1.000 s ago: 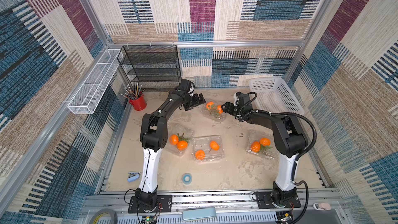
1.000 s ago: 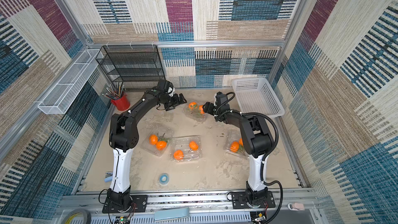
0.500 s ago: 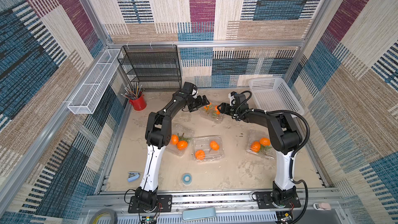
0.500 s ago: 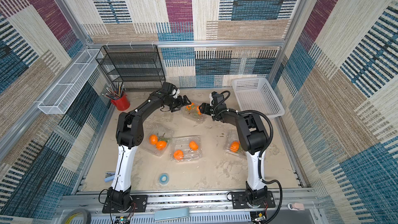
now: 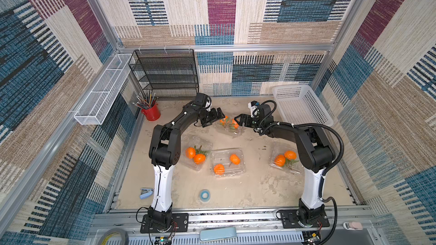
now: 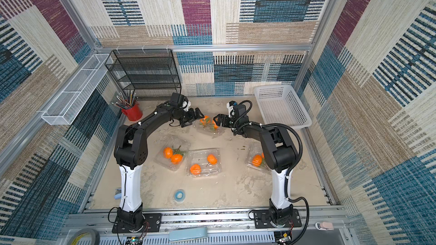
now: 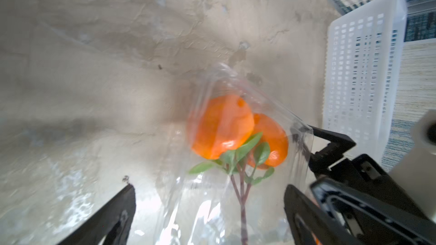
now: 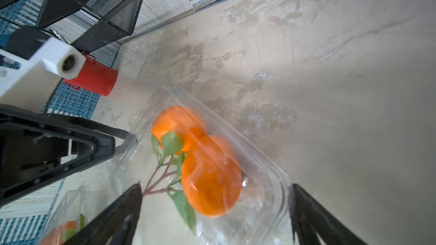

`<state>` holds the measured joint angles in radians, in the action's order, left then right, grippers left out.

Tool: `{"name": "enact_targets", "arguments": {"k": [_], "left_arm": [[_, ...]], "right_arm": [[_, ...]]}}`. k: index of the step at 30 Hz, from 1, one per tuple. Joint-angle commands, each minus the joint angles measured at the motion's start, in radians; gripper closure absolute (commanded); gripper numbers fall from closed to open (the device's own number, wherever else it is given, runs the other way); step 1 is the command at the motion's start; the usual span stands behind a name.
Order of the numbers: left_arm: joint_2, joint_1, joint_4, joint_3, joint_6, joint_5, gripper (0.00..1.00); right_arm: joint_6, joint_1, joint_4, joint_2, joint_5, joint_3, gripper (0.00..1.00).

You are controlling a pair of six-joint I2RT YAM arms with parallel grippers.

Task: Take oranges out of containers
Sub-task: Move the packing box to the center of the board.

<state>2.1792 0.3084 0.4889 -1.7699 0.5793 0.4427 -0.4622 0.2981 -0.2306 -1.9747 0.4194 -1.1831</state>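
While left end effector (image 5: 215, 119) and right end effector (image 5: 239, 121) gape, patchwork walls (image 5: 219, 8) enclose the mottled beige tabletop (image 5: 259, 185).

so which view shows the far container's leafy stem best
Left wrist view: the leafy stem sits mid-frame, sharp, branching to both oranges. The right wrist view shows it blurrier. In both top views it is only a green speck.

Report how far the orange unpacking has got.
Done: nothing; no orange lies outside a clear container. In hand: left tool and right tool, both open, flank the far container with its two oranges. Left: emptying it and the three nearer containers.
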Motion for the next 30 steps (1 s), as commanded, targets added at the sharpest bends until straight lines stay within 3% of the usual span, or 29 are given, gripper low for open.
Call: {"name": "enact_targets", "arguments": {"k": [1,13,30], "left_arm": [[-0.007,0.0,-0.01,0.017,0.016,-0.004,0.01],[-0.04,-0.002,-0.108,0.028,0.042,0.086,0.01],[-0.024,0.0,-0.107,0.034,0.056,0.088,0.01]], "right_arm": [[-0.064,-0.035,-0.138,0.049,0.073,0.074,0.02],[-0.243,-0.049,-0.412,0.119,0.245,0.3,0.02],[-0.309,-0.029,-0.509,0.05,0.322,0.268,0.02]]}}
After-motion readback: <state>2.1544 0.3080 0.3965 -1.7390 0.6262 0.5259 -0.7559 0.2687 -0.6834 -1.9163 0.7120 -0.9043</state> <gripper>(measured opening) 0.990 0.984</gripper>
